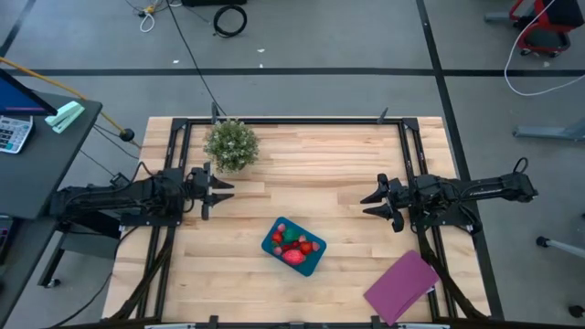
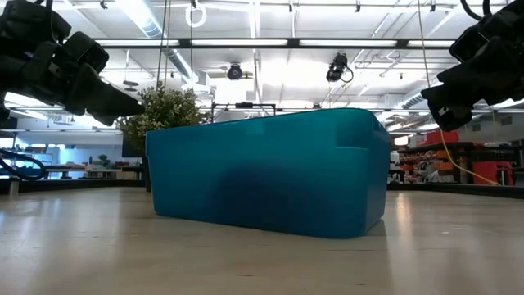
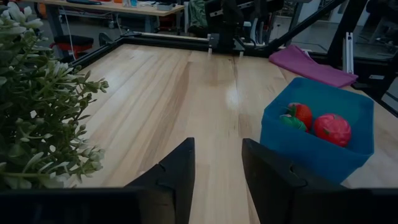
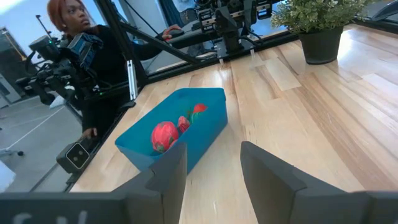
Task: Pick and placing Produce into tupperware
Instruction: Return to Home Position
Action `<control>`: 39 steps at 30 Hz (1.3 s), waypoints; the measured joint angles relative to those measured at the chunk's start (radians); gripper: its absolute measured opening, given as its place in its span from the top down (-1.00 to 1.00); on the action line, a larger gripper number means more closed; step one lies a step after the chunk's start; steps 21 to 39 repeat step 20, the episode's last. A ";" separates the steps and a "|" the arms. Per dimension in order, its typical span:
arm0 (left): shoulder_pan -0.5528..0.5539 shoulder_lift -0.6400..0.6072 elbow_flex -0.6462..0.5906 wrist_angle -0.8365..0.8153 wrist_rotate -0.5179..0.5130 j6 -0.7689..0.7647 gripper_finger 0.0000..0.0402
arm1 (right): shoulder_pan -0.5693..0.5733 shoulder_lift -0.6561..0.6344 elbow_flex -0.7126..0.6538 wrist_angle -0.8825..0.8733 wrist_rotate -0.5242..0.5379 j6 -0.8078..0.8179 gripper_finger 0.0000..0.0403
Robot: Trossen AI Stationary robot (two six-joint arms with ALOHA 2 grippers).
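The teal-blue tupperware (image 1: 293, 246) sits on its base near the table's near-middle, also seen in the low view (image 2: 266, 172). Several toy produce pieces lie inside it, red and pink with some green (image 1: 292, 248), (image 3: 317, 124), (image 4: 166, 134). My left gripper (image 1: 226, 191) hovers open above the table's left side, next to the potted plant; its fingers (image 3: 216, 177) hold nothing. My right gripper (image 1: 367, 201) hovers open above the right side, its fingers (image 4: 212, 180) holding nothing. Both stand apart from the tupperware.
A bushy green potted plant (image 1: 230, 144) stands near the far left of the table, close to my left gripper. A flat purple rectangle (image 1: 402, 287) lies at the near right corner. A person (image 4: 93, 56) stands beyond the table's near side.
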 joint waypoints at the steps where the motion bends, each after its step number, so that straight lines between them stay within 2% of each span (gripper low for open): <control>1: 0.000 0.000 0.000 0.000 0.000 0.000 0.32 | 0.000 0.000 0.000 0.000 0.000 0.000 0.21; 12: 0.000 0.000 0.000 0.000 0.000 0.000 0.26 | 0.000 0.000 0.000 0.000 0.000 0.000 0.21; 39: 0.000 0.000 0.000 0.000 0.000 0.000 0.31 | 0.000 0.000 0.000 0.000 0.000 0.000 0.21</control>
